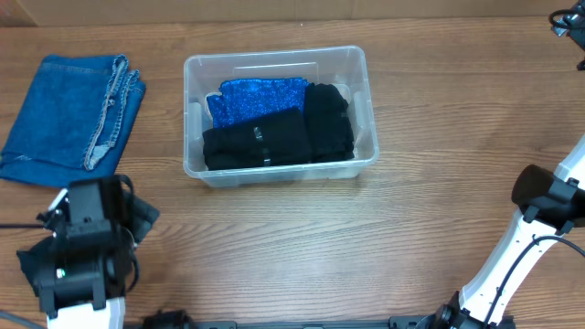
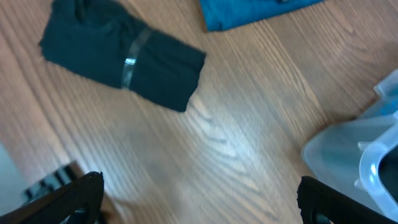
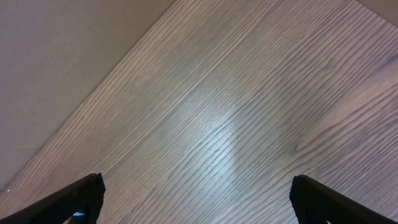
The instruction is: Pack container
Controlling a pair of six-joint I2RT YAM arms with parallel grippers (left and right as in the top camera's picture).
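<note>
Left fingers (image 2: 68,199) gaping empty, black cloth (image 2: 124,56) lying ahead, container (image 2: 341,155) at their right, right fingers (image 3: 68,199) gaping empty over table (image 3: 236,124).

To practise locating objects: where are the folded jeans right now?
In the overhead view, the jeans lie on the table at the left, apart from the container to their right; the left arm is below them in the picture.

Clear container (image 1: 274,57); black garments (image 1: 274,139); glittery blue cloth (image 1: 260,96); blue denim (image 1: 69,110); brown woodgrain table (image 1: 448,128).
</note>
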